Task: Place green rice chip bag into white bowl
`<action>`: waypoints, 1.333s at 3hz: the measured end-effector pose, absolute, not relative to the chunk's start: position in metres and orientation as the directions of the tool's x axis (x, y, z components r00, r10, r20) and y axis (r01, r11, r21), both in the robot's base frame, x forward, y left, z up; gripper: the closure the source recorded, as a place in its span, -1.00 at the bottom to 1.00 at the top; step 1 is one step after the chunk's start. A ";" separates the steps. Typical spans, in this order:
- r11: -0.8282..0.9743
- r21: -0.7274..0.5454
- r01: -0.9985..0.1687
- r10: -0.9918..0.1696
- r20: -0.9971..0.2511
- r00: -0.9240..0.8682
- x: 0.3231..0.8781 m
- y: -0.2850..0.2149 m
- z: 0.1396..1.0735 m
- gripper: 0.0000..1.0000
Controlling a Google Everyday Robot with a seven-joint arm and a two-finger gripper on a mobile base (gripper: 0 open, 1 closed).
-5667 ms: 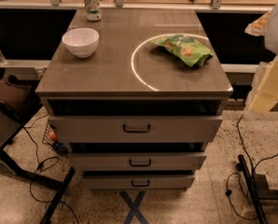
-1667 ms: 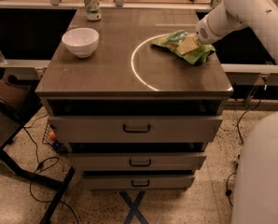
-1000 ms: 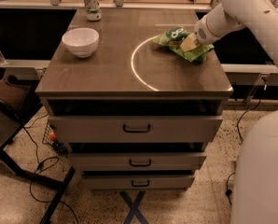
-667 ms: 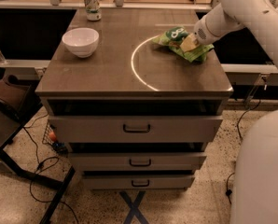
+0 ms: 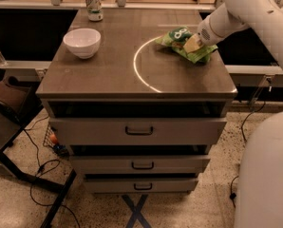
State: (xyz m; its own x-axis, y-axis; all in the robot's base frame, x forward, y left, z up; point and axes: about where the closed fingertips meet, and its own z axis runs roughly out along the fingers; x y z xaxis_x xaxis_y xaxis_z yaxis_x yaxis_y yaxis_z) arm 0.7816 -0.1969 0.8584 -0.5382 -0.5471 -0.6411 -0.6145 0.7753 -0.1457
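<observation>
One gripper (image 5: 194,42), at upper right of the frame, is pinched shut on the green rice chip bag (image 5: 179,36), which lies on the cabinet top (image 5: 108,75). The white bowl (image 5: 82,42) sits well apart at upper left.

Grey three-drawer cabinet (image 5: 179,129), white arc (image 5: 134,65) on top; drink can (image 5: 93,4) at back left; cables (image 5: 37,167) on speckled floor (image 5: 23,205)
</observation>
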 end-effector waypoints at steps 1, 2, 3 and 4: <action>0.775 -0.146 -0.615 -0.547 -0.641 -0.538 0.782 -0.197 0.859 1.00; 0.775 -0.146 -0.615 -0.547 -0.641 -0.538 0.782 -0.197 0.859 1.00; 0.775 -0.146 -0.615 -0.547 -0.641 -0.538 0.782 -0.197 0.859 1.00; 0.762 -0.210 -0.612 -0.570 -0.666 -0.481 0.778 -0.178 0.929 1.00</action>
State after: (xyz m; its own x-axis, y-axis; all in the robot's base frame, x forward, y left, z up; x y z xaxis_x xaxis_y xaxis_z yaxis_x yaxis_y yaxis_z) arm 0.7781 -0.1783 0.9289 -0.4806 -0.5703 -0.6662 -0.6125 0.7620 -0.2104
